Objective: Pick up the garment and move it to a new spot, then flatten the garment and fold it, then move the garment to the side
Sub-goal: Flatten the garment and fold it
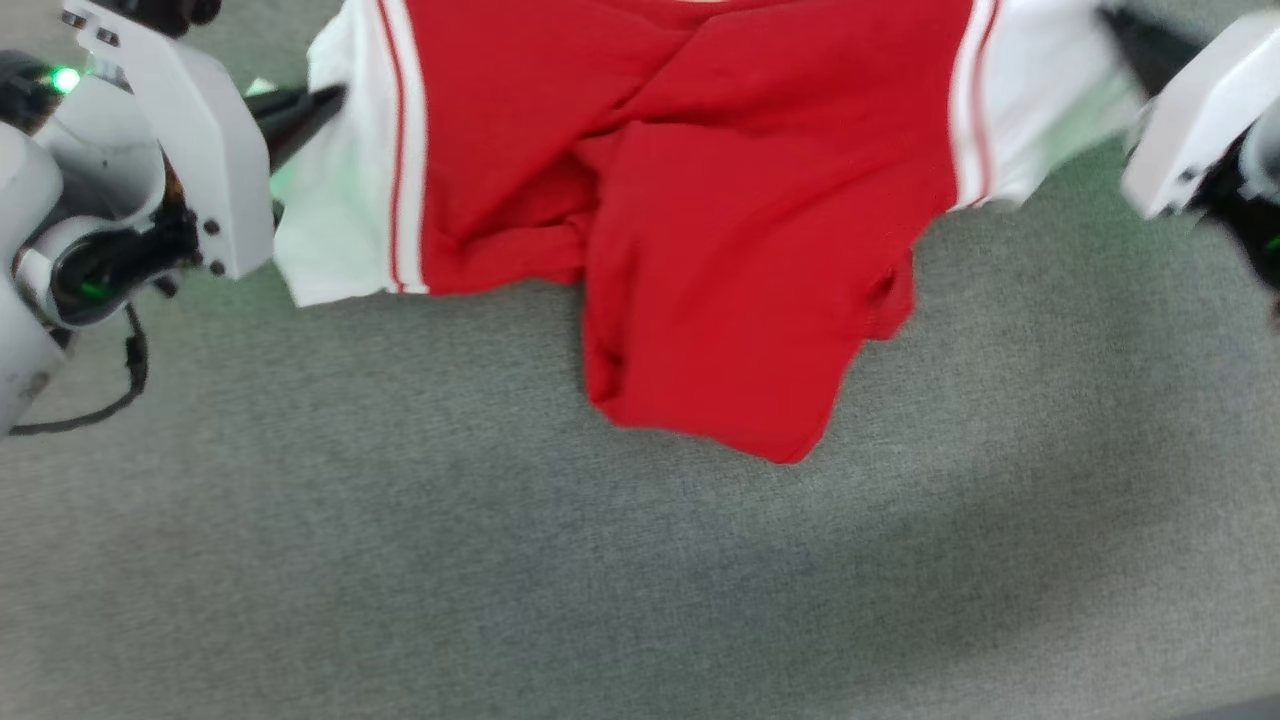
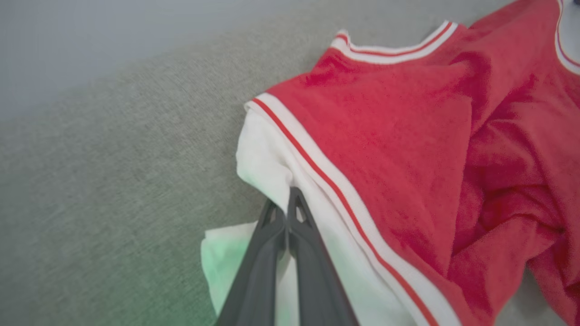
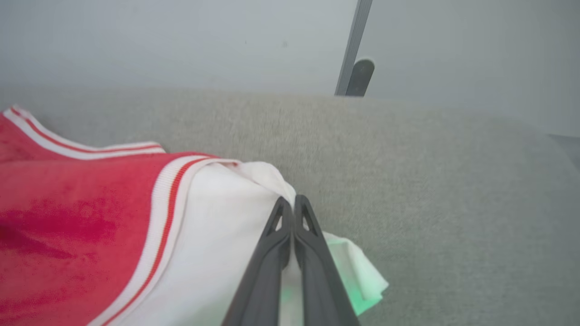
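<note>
The garment (image 1: 700, 200), a red shirt with white sleeves and striped trim, stretches across the top of the head view with its red body hanging rumpled toward me. My left gripper (image 1: 330, 105) is shut on the white sleeve at the left; in the left wrist view its fingers (image 2: 290, 244) pinch the sleeve fabric of the garment (image 2: 385, 149). My right gripper (image 1: 1125, 35) is shut on the other white sleeve at the right; in the right wrist view its dark fingers (image 3: 290, 244) clamp the sleeve edge of the garment (image 3: 136, 217).
A grey fabric-covered surface (image 1: 600, 580) lies under and in front of the shirt. Beyond its far edge, a pale wall and a thin grey post (image 3: 353, 50) show in the right wrist view.
</note>
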